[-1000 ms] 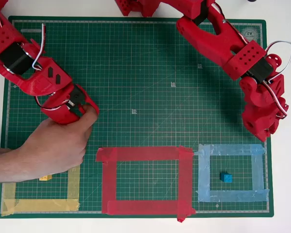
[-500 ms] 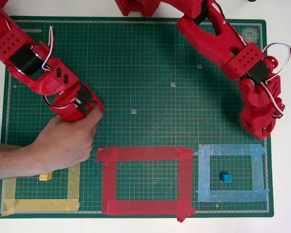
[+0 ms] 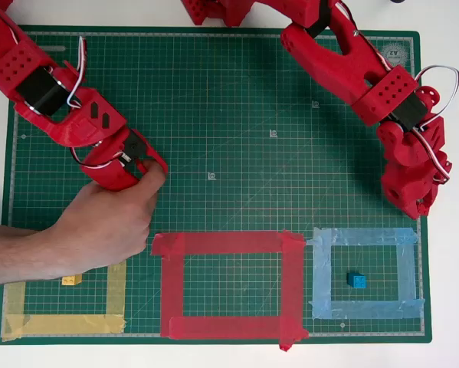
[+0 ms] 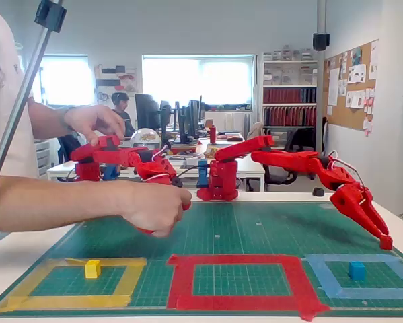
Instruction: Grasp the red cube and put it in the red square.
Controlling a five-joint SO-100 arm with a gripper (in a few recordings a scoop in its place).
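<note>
The red square (image 3: pixel 221 243) (image 4: pixel 238 260) is a wide red tape outline at the front middle of the green mat, with only mat inside it. My red gripper (image 3: pixel 419 208) (image 4: pixel 384 241) points down at the mat's right edge, just behind the light-blue outline, its tip at or near the mat. Its fingers look close together in the fixed view, but red on red hides whether they hold anything. The red cube is hidden; I cannot make it out beneath or in the gripper.
A blue cube (image 3: pixel 356 280) (image 4: pixel 356 270) sits inside the light-blue tape outline (image 3: pixel 321 272). A yellow cube (image 3: pixel 72 280) (image 4: pixel 92 268) sits in the yellow tape outline (image 3: pixel 64 323). A person's hand (image 3: pixel 106 222) rests over the mat's left side.
My gripper has barely moved at the mat's right edge. The person's hand has moved a bit to the right and back.
</note>
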